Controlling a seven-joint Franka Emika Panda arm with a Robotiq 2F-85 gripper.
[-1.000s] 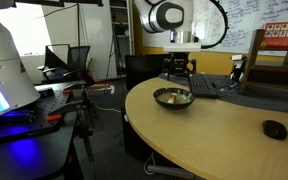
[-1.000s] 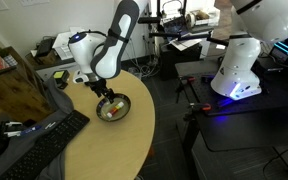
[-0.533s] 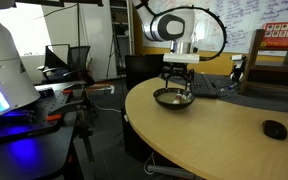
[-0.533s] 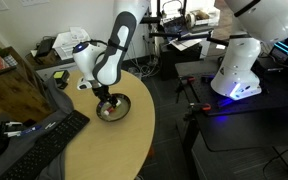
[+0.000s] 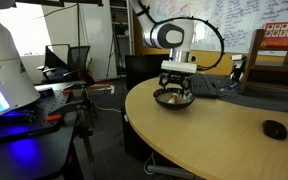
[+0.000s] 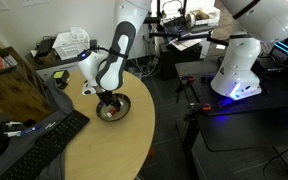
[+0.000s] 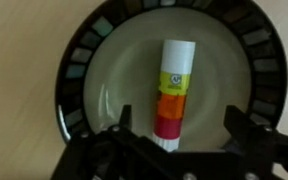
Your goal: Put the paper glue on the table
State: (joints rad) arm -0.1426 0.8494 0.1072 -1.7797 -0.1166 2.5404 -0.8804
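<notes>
A glue stick (image 7: 171, 92) with a white cap and a yellow, orange and pink label lies in a dark-rimmed bowl (image 7: 79, 90) with a pale inside. The bowl (image 5: 173, 98) (image 6: 114, 108) stands near the curved edge of the light-tan wood table (image 5: 214, 135) (image 6: 109, 150). My gripper (image 7: 182, 125) is open, low over the bowl, with one finger on each side of the stick's pink end. It does not touch the stick. In both exterior views the gripper (image 5: 176, 92) (image 6: 106, 100) reaches down into the bowl.
A black keyboard (image 6: 44, 137) and a black mouse (image 5: 274, 129) lie on the table. A dark desk (image 5: 29, 125) with a white robot base (image 6: 246, 50) and blue light stands beside it. Office chairs (image 5: 74, 60) are behind.
The arm has come down towards the bowl; the gripper is now lower, with its fingers at the bowl. The bowl has not moved.
</notes>
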